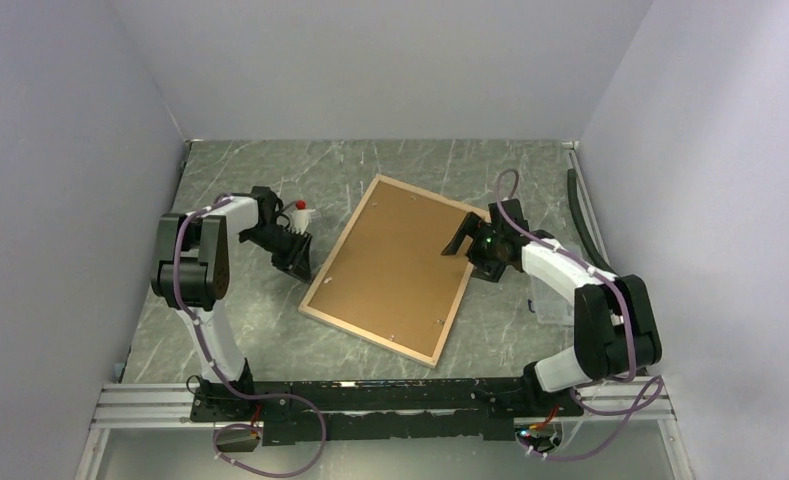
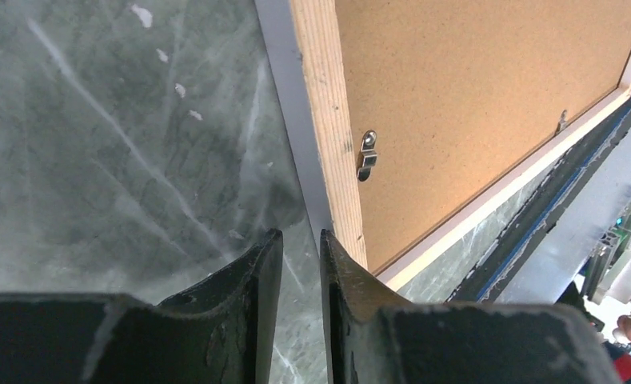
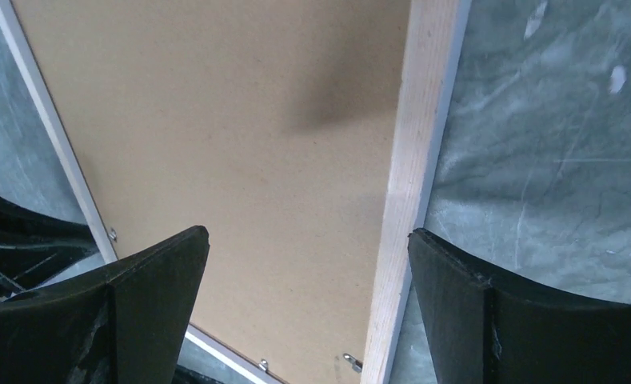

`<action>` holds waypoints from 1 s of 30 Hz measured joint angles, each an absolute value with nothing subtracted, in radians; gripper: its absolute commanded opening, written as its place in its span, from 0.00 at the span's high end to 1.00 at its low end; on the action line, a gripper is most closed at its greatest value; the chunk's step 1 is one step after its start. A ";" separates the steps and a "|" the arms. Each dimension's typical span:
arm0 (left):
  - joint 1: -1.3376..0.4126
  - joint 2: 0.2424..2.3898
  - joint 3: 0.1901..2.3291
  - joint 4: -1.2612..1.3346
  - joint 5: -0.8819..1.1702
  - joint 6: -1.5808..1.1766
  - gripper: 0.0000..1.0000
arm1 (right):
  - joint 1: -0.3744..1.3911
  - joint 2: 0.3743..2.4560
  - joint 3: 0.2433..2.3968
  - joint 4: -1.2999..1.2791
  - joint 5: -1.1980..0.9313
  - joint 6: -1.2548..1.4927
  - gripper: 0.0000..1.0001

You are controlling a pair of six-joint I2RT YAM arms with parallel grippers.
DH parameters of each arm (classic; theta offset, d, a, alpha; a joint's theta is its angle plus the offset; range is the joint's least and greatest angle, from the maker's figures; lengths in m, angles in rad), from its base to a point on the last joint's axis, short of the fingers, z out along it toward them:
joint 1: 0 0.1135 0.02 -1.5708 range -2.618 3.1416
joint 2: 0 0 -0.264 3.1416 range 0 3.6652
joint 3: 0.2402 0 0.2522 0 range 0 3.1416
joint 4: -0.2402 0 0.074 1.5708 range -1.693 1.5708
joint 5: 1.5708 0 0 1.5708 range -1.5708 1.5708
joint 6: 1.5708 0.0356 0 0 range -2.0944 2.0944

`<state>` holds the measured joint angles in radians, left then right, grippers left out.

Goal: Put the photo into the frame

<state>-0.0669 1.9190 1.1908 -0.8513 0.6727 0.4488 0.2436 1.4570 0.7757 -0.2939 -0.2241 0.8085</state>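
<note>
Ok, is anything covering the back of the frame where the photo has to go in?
Yes. The brown backing board fills the back opening of the frame, with small metal clips along its edge. It would have to come out first. The photo is not in view.

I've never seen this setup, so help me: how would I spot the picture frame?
Look at the grey marbled table; at its middle lies a large thin rectangular frame, askew, back up. Its pale wood rim around a plain brown board sets it apart.
</note>
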 measured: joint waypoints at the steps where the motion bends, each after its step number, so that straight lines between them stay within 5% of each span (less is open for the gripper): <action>1: -0.065 1.918 1.190 -0.854 0.679 0.447 0.69 | 0.244 1.457 0.793 -0.308 -0.210 0.802 0.00; 10: 0.068 1.905 1.211 -0.930 0.776 0.448 0.64 | 0.389 1.292 0.846 -0.339 -0.099 0.814 0.03; 18: 0.033 1.999 1.242 -0.977 0.869 0.485 0.72 | 0.714 1.542 0.984 -0.205 -0.138 0.874 0.14; 30: 0.022 2.037 1.217 -0.953 0.859 0.497 0.82 | 0.856 1.907 1.186 -0.013 -0.244 1.015 0.18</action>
